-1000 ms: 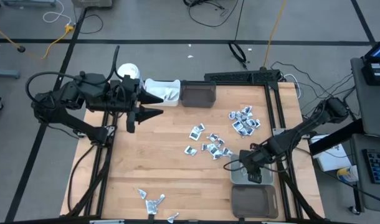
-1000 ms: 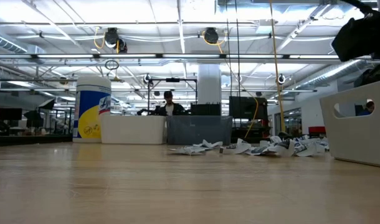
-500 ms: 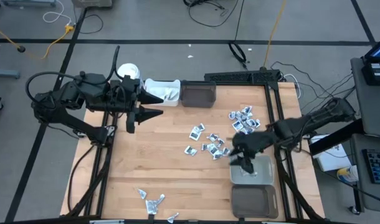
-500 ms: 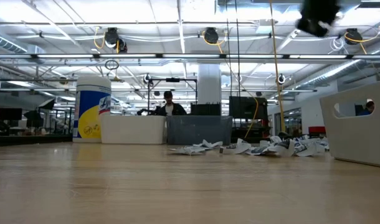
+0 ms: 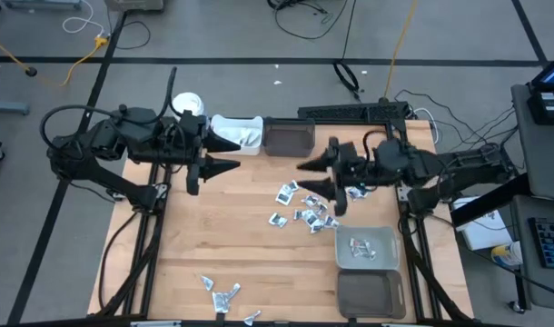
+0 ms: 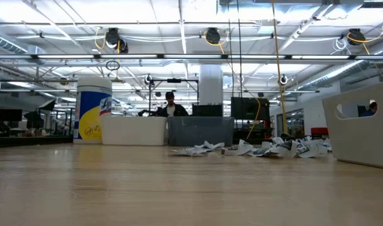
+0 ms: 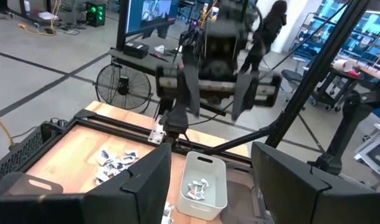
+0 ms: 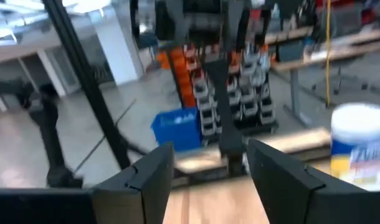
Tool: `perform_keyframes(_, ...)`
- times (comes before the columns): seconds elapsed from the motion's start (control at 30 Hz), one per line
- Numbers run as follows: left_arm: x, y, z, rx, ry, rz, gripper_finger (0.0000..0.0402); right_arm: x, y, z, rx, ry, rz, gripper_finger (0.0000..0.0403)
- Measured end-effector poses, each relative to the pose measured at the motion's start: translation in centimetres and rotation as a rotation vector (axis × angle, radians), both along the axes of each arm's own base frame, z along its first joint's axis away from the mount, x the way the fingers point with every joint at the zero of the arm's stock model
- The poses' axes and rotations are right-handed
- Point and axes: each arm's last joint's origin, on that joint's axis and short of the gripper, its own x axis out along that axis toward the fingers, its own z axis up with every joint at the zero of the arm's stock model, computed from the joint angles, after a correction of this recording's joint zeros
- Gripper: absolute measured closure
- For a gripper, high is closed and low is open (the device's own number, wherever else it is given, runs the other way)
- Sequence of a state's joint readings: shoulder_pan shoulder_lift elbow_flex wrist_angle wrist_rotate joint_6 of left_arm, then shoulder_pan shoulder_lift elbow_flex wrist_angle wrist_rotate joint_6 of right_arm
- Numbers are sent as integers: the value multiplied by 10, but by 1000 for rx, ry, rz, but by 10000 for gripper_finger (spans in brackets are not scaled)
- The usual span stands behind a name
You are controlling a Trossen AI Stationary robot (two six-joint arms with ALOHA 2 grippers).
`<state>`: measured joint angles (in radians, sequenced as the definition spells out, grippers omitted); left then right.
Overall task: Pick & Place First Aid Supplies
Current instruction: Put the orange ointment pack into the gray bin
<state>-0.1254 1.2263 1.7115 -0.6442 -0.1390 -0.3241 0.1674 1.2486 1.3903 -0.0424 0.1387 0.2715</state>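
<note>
Raised from the grey bin [image 5: 387, 247] and swung toward the table's middle is the right gripper [image 5: 315, 177], its fingers parted and nothing held.

At the left, the left gripper [image 5: 221, 154] is seen apart and empty beside the white bin [image 5: 230, 127]. First aid supplies [image 5: 304, 209], small crumpled white and silvery packets with dark print, are scattered just below the right gripper; a few packets [image 5: 360, 248] lie in the grey bin. A pale wooden table [image 5: 232, 238] is shown within an open workshop.

Right end effector [image 5: 311, 174] lifted from grey bin [image 5: 383, 257], swung over packets [image 5: 306, 212]; a few packets left in bin.
</note>
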Motion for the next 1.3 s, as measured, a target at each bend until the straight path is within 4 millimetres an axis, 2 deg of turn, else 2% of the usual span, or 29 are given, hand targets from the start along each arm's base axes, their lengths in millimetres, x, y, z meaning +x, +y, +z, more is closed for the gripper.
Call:
perform_keyframes(0.13,4,-2,-2,0,7,-6,174,15,-4,12,-16,-35,-16,188)
perform_keyframes(0.23,4,-3,-6,-18,47,-25,174,21,-3,11,-41,-24,-17,180)
perform_keyframes(0.33,1,-3,-15,-79,153,-42,174,22,-3,10,-71,-18,-18,179)
perform_keyframes(0.57,-9,-12,-37,-52,400,-103,174,20,-9,13,-82,-33,-37,179)
perform_keyframes(0.77,-9,-31,-65,10,692,-251,174,17,-17,16,-81,-43,-63,179)
perform_keyframes(1.0,-9,-64,-102,197,1107,-410,174,12,-20,21,-78,-66,-74,182)
perform_keyframes(1.17,-7,-83,-108,270,1102,-505,174,11,-20,21,-67,-69,-74,182)
perform_keyframes(1.3,-7,-87,-111,259,1130,-479,174,11,-20,21,-66,-68,-73,182)
